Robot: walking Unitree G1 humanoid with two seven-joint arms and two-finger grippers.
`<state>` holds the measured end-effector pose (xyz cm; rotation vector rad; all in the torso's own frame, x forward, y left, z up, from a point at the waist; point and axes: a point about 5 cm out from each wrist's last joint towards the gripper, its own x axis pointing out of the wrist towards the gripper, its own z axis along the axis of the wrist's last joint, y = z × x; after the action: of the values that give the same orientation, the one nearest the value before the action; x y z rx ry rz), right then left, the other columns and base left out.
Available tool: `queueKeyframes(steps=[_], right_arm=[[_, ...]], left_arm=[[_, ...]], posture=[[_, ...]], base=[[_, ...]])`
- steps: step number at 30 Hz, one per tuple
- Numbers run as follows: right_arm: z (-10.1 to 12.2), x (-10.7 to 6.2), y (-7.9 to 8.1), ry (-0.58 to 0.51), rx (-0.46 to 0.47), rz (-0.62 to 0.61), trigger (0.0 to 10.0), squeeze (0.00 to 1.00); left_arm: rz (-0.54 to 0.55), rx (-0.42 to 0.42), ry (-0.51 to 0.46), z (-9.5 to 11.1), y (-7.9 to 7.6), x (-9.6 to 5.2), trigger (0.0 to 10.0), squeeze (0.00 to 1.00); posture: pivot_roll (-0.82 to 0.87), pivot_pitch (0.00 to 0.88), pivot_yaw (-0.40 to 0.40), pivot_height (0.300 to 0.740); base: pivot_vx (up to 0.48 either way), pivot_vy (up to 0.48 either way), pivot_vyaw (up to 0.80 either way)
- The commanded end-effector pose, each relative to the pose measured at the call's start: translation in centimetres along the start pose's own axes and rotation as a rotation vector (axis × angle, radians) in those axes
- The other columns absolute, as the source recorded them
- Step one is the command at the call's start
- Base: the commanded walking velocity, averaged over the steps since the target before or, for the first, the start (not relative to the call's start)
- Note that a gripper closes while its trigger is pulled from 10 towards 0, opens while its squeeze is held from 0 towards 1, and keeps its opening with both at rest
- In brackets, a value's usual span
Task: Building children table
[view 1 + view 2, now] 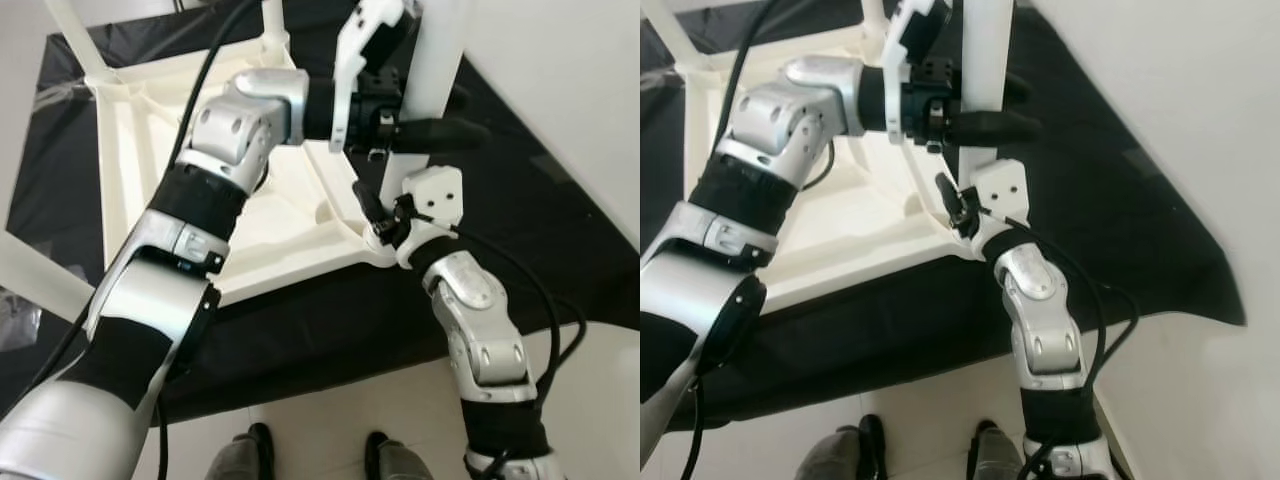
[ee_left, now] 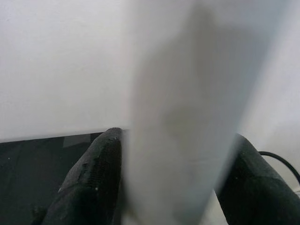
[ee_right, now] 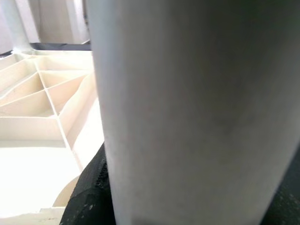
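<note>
A: Item one, the table top (image 1: 280, 215)?

B: White plastic, lying upside down on a black sheet (image 1: 560, 250) spread over a pale floor (image 1: 330, 420). It takes up the upper left and centre of the left eye frame; the ribbed underside faces up, and the right wrist view shows the ribs close.

A: Legs?

B: One white leg (image 1: 435, 60) stands upright at the top's near right corner, upper centre-right of the frame. Another leg (image 1: 275, 25) rises at the top edge, one more (image 1: 70, 30) at the upper left, and a further pale bar (image 1: 40, 280) crosses the left edge.

A: Left gripper (image 1: 440, 132)?

B: Upper centre of the frame, reaching across from the left. Its two black fingers (image 2: 93, 178) sit one on each side of the upright leg, closed against it, as the left wrist view shows.

A: Right gripper (image 1: 372, 205)?

B: Centre of the frame, at the base of the same leg, just below the left gripper and at the top's corner. The right wrist view has the leg pressed between black fingers (image 3: 89, 187) at both sides, so it is clamped on the leg too.

A: Anything else?

B: A white wall (image 1: 560, 90) at the upper right; a person's two feet in dark shoes (image 1: 250, 455) at the bottom edge.
</note>
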<state>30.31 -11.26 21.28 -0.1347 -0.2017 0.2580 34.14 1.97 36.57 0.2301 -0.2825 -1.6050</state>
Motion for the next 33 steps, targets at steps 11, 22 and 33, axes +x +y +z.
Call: queueKeyframes(steps=[11,22,33], right_arm=[[-2.5,-0.5,4.0,0.196,0.026,0.056,0.0,0.00],[0.4,1.5,0.7,0.044,0.077,0.378,10.0,1.00],[2.1,2.7,-4.6,0.020,-0.031,0.919,10.0,0.00]], left_arm=[[0.003,-0.007,-0.021,0.0,-0.1,-0.3,0.0,0.00],[-0.011,-0.006,-0.016,0.0,-0.3,-0.4,0.0,0.00],[-0.060,-0.002,-0.018,-0.1,-0.8,0.2,0.0,0.00]], posture=[[0.00,0.243,0.014,0.740],[0.00,0.247,0.026,0.740],[0.01,0.244,0.021,0.740]], base=[[0.000,0.000,0.00],[0.000,0.000,0.00],[0.000,0.000,0.00]])
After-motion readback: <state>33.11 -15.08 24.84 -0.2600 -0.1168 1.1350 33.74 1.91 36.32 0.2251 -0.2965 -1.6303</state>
